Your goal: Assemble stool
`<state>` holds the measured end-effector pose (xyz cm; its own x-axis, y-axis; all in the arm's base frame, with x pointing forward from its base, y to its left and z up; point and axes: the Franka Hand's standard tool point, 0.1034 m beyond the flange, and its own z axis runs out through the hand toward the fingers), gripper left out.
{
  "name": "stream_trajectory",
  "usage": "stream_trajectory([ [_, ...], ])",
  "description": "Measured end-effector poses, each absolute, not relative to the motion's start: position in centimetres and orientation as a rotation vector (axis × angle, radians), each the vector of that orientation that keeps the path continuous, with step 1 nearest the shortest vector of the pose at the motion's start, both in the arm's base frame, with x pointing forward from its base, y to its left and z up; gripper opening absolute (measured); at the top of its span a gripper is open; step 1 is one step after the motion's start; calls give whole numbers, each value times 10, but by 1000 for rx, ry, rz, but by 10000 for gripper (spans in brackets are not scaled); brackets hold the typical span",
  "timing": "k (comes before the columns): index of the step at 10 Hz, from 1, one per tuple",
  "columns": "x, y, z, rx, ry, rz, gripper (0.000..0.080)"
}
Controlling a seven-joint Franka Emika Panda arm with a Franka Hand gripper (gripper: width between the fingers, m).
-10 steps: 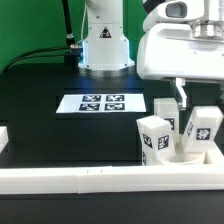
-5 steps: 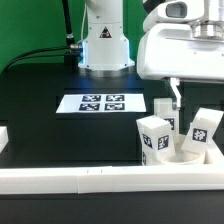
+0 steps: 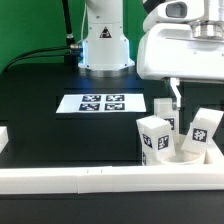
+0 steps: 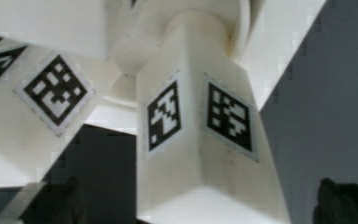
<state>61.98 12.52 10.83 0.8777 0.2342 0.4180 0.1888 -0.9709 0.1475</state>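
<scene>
The white ring-shaped stool seat [image 3: 186, 156] lies at the exterior view's lower right against the front rail. Two tagged white leg blocks stand in it: one [image 3: 154, 138] nearer the exterior view's left, one [image 3: 201, 130] tilted at the right. A third tagged leg [image 3: 164, 106] stands behind them, under my gripper [image 3: 176, 98]. In the wrist view the tilted right leg [image 4: 197, 120] fills the middle, lying between my two dark fingertips [image 4: 345, 200] with a gap on each side. The gripper [image 4: 197, 205] is open. Another tagged leg [image 4: 51, 90] shows beside it.
The marker board [image 3: 100, 103] lies flat mid-table, in front of the robot base [image 3: 105, 45]. A long white border rail [image 3: 80, 180] runs along the front, and a short rail piece [image 3: 3, 136] is at the exterior view's left edge.
The gripper finger has shifted slightly toward the exterior view's left, and the right leg now looks a little more tilted. Nothing moved in the last half second.
</scene>
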Motion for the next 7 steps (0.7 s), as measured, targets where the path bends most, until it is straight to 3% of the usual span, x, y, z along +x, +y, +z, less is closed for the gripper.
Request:
stream_trajectory([
  [1,623,122,124,2976,292,630,649],
  [2,625,119,128,2986,275,620,649],
  [5,629,106,133,3052,146,163,649],
  [7,629,106,129,3042,133,93,649],
])
